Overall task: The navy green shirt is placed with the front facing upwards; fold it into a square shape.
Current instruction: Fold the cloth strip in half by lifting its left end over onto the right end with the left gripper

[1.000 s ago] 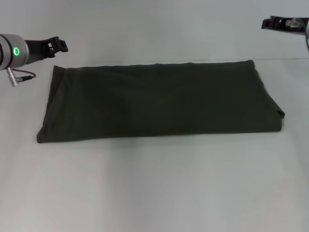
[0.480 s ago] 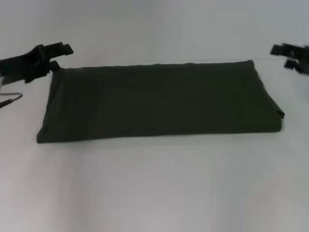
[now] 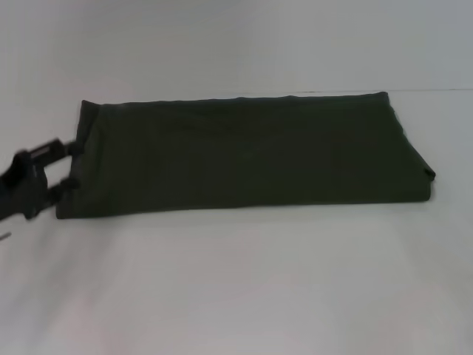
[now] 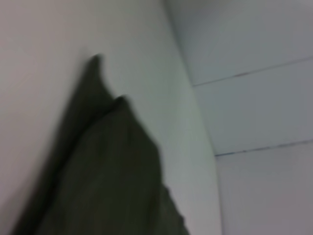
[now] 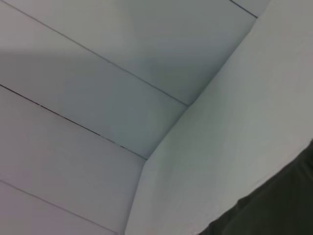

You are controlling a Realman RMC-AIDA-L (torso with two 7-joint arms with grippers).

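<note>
One gripper shows in the head view: the left gripper (image 3: pixel 65 166), low at the left edge of the scene, just beside the short left end of the navy green shirt (image 3: pixel 247 151). Its two dark fingers (image 3: pixel 53 148) stand apart, one nearer and one farther, with the shirt's left edge at or just past their tips; whether they touch the cloth cannot be told.

Moving right, the shirt lies flat on the white table (image 3: pixel 244 288) as a long folded band, running from left to right across the far half of the surface. Its plain dark olive side is up, with no lettering visible. At the right end a small tip of fabric pokes out at the near corner.

From the left wrist view the shirt (image 4: pixel 107 171) appears as a dark pointed mass on the pale table. From the right wrist view only a corner of the shirt (image 5: pixel 274 205) shows; the right gripper itself appears in none of the views.
</note>
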